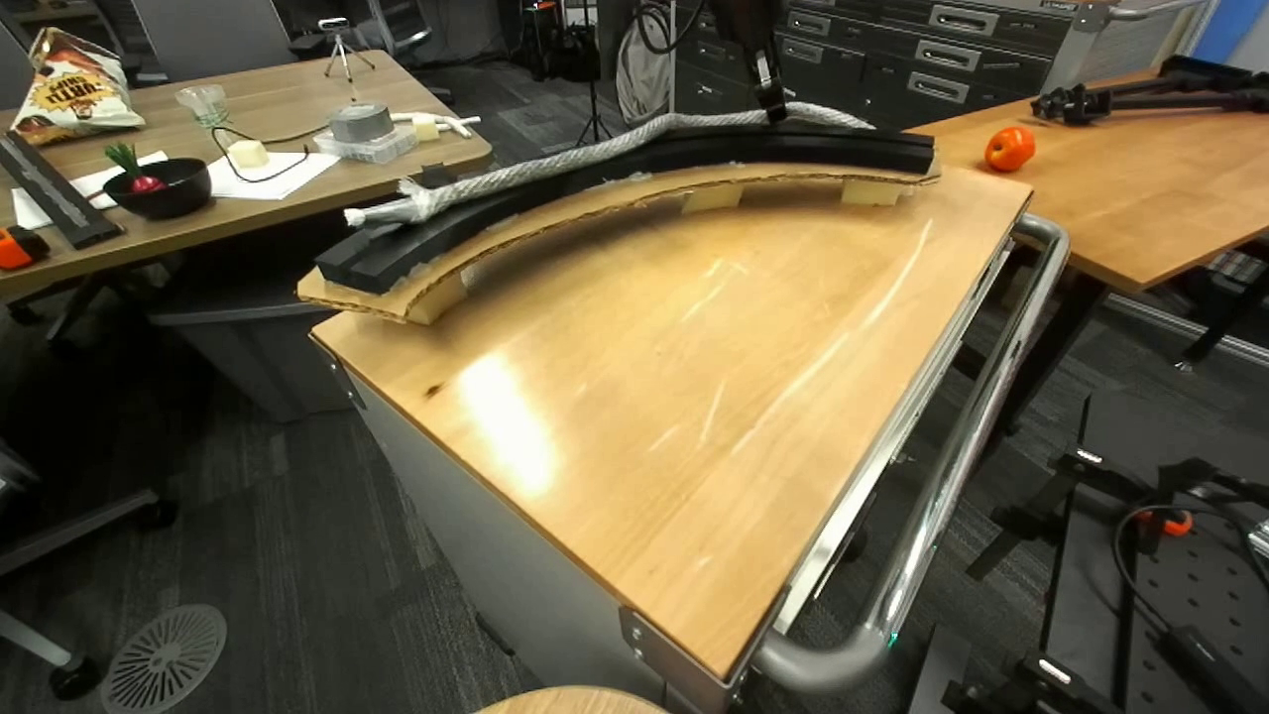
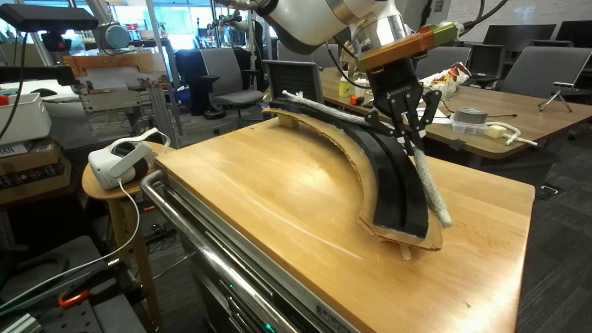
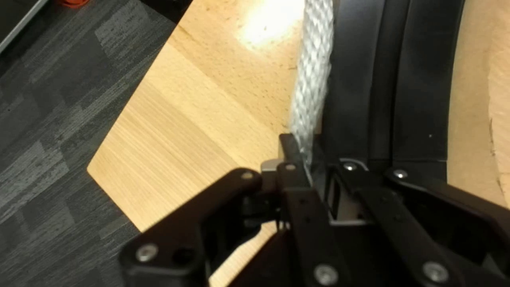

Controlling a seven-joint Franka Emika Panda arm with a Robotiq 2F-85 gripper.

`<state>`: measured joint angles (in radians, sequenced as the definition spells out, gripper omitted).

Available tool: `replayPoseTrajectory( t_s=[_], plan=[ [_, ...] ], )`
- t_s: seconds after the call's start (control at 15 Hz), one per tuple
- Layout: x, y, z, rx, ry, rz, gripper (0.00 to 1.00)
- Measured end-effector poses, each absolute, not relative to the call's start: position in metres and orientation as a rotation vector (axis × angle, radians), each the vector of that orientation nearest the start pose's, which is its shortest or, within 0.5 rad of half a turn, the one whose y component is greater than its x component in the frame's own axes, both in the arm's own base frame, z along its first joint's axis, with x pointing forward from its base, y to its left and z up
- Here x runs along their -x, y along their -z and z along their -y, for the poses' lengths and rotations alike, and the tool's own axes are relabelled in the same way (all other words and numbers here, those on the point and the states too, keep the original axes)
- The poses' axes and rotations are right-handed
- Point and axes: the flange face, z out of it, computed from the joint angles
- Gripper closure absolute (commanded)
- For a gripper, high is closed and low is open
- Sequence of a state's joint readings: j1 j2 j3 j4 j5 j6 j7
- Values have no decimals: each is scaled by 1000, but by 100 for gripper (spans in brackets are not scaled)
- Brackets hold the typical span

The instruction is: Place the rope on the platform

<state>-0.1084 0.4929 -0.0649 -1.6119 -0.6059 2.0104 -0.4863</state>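
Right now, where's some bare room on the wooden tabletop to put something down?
The big wooden patch between the curved black platform and the metal handle; also the corner beyond the rope. It's crowded along the platform's outer edge, where the gripper holds the rope.

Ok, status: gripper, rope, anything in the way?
Gripper shut on rope. One end beside the black platform, not on it. Platform edge may snag it.

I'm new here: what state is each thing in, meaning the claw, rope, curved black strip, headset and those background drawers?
Gripper: shut on the rope.
Rope: pinched, one end slanting down beside the platform, the rest running along its outer edge.
Platform: propped on blocks above the tabletop.
Headset: resting on a stool.
Drawers: shut.
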Motion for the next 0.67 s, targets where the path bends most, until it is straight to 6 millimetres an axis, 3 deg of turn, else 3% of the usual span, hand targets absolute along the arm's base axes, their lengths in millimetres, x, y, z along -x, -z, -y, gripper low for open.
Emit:
replayPoseTrajectory(
  t_s=[0.27,0.67],
  plan=[
    [-659,-351,148,-2511,400,-691,86],
    [-654,-377,148,-2529,368,-538,88]
  ],
)
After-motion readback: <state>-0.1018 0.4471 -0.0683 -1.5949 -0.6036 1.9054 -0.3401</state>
